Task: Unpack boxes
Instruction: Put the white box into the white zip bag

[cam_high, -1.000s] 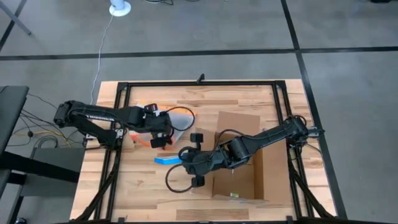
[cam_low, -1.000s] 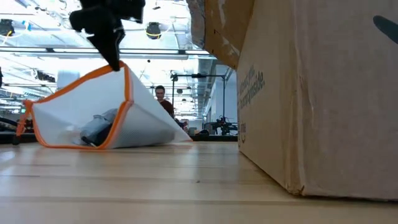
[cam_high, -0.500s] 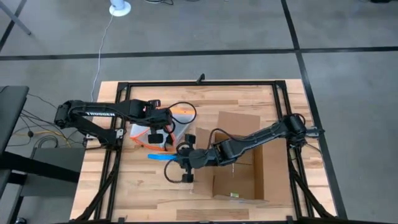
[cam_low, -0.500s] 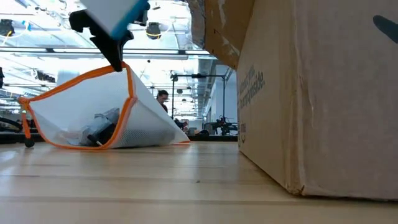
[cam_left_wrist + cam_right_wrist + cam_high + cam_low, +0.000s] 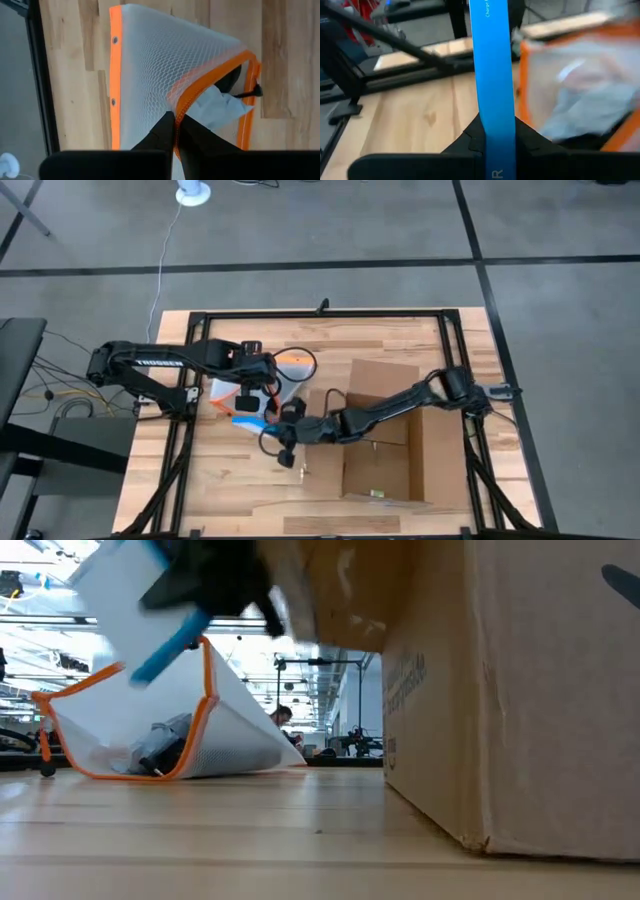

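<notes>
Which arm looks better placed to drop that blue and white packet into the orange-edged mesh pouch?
The right. Its end effector already grips the blue packet right beside the pouch. The left end effector is busy pinching the pouch's orange rim, apparently holding it open.

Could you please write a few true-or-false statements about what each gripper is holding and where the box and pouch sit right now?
1. The left gripper is shut on the orange edge of the mesh pouch. True.
2. The right gripper is empty. False: it grips a blue flat item.
3. The cardboard box lies left of the pouch in the high view. False: it is on the right.
4. The pouch holds items. True.
</notes>
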